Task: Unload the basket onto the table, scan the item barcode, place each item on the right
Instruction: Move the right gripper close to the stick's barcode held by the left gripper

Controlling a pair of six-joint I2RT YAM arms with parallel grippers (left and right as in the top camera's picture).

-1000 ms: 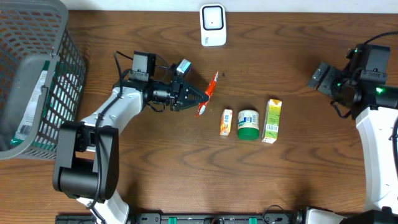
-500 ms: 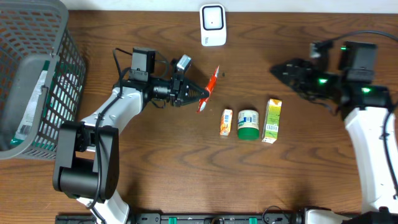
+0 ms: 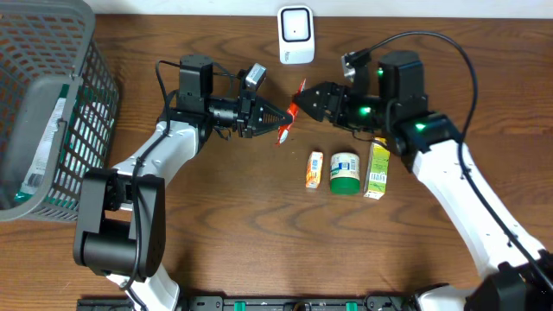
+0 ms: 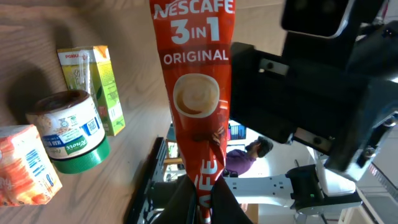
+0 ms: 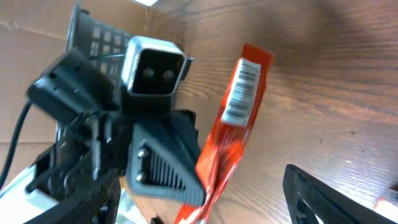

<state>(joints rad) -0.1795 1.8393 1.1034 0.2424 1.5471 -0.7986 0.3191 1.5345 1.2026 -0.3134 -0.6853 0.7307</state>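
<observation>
Left tool (image 4: pixel 200 199) pinched on 1 end of coffee sachet (image 4: pixel 196 93); right tool (image 3: pixel 304 102) spread, near its free upper edge.

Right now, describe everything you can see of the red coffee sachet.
A long, narrow red foil-like sachet printed Nescafe 3 in 1 Original with a coffee cup; a white barcode sits on the other face near the free end. The left gripper pinches one end, holding it off the table. The right gripper is open beside it.
</observation>
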